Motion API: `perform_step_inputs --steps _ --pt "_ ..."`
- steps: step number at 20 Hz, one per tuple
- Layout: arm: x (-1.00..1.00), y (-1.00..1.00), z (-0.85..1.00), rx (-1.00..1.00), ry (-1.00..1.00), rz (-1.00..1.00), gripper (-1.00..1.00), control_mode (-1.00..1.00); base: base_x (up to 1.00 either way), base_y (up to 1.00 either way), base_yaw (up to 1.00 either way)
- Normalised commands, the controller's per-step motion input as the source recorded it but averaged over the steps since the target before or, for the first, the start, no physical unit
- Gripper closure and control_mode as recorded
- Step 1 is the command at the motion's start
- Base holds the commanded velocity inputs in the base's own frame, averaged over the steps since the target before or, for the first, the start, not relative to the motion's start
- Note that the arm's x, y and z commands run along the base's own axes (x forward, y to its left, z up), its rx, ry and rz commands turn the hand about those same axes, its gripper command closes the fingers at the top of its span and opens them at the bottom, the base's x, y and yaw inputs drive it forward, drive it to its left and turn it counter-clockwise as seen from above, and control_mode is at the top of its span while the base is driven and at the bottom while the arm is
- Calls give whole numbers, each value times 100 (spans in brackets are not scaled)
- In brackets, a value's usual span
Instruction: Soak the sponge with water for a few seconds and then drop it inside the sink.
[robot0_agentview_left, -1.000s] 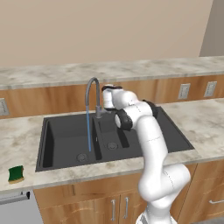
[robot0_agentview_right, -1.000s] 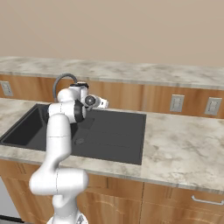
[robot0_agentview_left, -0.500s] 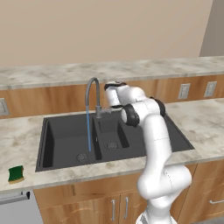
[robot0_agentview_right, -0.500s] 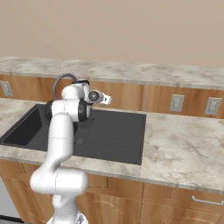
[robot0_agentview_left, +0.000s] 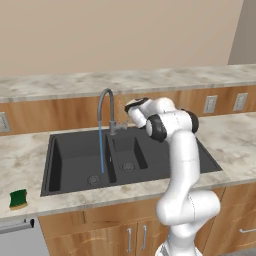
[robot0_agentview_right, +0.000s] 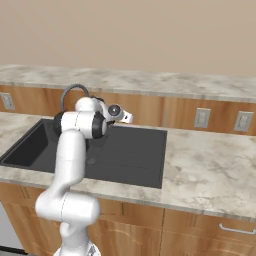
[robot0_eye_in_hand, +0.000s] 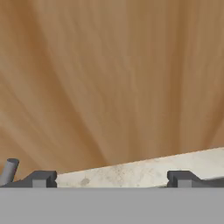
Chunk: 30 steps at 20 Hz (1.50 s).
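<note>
The sponge (robot0_agentview_left: 19, 198), dark green over yellow, lies on the counter's front left, well left of the sink (robot0_agentview_left: 70, 160). The water (robot0_agentview_left: 102, 150) falls as a thin blue stream from the curved faucet (robot0_agentview_left: 104, 102) into the big basin. My gripper (robot0_agentview_left: 132, 106) hovers above the small basin, just right of the faucet, and points at the wooden back wall. In the hand view its fingertips (robot0_eye_in_hand: 41, 178) stand wide apart, so the gripper (robot0_eye_in_hand: 111, 179) is open and holds nothing. From the right side, the gripper (robot0_agentview_right: 120, 114) sits above the sink (robot0_agentview_right: 130, 150).
A marble counter (robot0_agentview_left: 235, 137) surrounds the sink, with a raised ledge (robot0_agentview_left: 165, 77) behind the wooden backsplash. Wall outlets (robot0_agentview_left: 210, 104) sit right of the arm. A grey appliance top (robot0_agentview_left: 17, 232) lies below the sponge. The faucet's handle (robot0_eye_in_hand: 8, 170) shows beside the left fingertip.
The hand has drawn a little to the right, away from the faucet, and the elbow has swung right with it. The water keeps running and the sponge has not moved.
</note>
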Motion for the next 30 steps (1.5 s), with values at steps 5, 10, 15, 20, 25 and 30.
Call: perform_step_inputs --steps 5,10,15,20,25,30 --pt "0 -6 91 3 21 0 -100 -100 0 0 0" --pt "-4 0 92 5 20 0 -100 -100 0 0 0" --pt "-21 -3 72 6 29 0 -100 -100 0 0 0" --pt "-36 -5 60 7 31 0 -100 -100 0 0 0" --pt "-51 -11 43 8 27 0 -100 -100 0 0 0" --pt "-49 -17 11 10 11 0 -100 -100 0 0 0"
